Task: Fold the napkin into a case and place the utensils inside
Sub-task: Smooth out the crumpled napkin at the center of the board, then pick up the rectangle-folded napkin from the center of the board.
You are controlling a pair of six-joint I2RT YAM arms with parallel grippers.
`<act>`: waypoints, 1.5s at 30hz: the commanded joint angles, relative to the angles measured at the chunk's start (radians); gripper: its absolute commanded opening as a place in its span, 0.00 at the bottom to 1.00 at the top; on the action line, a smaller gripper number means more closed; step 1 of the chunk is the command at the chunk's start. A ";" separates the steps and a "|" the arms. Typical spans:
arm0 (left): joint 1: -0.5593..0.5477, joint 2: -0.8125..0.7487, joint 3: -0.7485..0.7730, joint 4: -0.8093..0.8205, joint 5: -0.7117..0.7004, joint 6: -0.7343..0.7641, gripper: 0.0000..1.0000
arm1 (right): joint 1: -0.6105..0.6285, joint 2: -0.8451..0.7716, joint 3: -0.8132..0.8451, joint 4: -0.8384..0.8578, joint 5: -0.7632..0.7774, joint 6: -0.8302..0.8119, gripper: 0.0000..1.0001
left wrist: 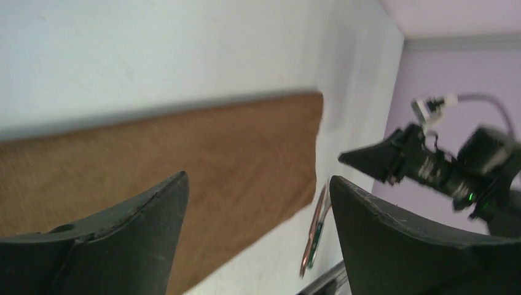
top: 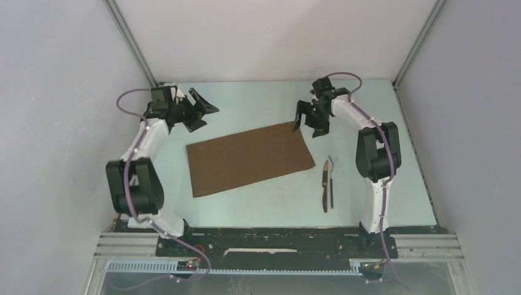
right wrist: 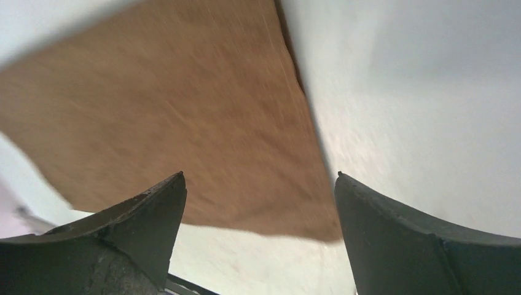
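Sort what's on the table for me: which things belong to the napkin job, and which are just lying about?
Job: napkin, flat and unfolded; knife with wooden handle; thin dark-handled utensil beside it, both right of the napkin.
Lying about: no loose extras visible; only the table and the enclosure walls.

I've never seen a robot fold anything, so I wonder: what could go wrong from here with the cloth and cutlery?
The napkin lies flat, so the open right claw above its far right corner might miss the thin edge. The open left claw hangs beyond the far left corner; uneven pinches could make a crooked fold. The utensils lie just right of the napkin; a dragged cloth might shove them.
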 commanded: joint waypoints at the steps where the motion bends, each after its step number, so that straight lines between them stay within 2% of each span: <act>1: -0.085 -0.215 0.004 -0.290 -0.016 0.195 0.89 | 0.043 -0.079 0.031 -0.357 0.288 -0.187 0.94; 4: -0.137 -0.323 -0.061 -0.342 -0.032 0.244 0.89 | 0.044 -0.081 0.021 -0.343 0.208 -0.259 0.91; 6: -0.161 -0.392 -0.109 -0.366 -0.048 0.274 0.90 | 0.057 -0.038 0.082 -0.380 0.184 -0.292 0.91; 10: -0.177 -0.490 -0.200 -0.372 -0.061 0.296 0.89 | 0.087 0.064 0.209 -0.454 0.194 -0.313 0.94; 15: -0.177 -0.569 -0.268 -0.361 -0.056 0.307 0.90 | 0.107 0.131 0.275 -0.459 0.203 -0.299 0.91; 24: -0.177 -0.650 -0.312 -0.331 -0.114 0.336 0.90 | 0.135 0.172 0.253 -0.422 0.220 -0.292 0.93; 35: -0.178 -0.685 -0.326 -0.329 -0.095 0.334 0.89 | 0.146 0.196 0.192 -0.354 0.254 -0.251 0.87; 40: -0.178 -0.693 -0.327 -0.331 -0.093 0.332 0.89 | 0.164 0.198 0.142 -0.308 0.263 -0.230 0.81; 45: -0.178 -0.699 -0.313 -0.342 -0.088 0.331 0.90 | 0.188 0.185 0.082 -0.247 0.293 -0.189 0.65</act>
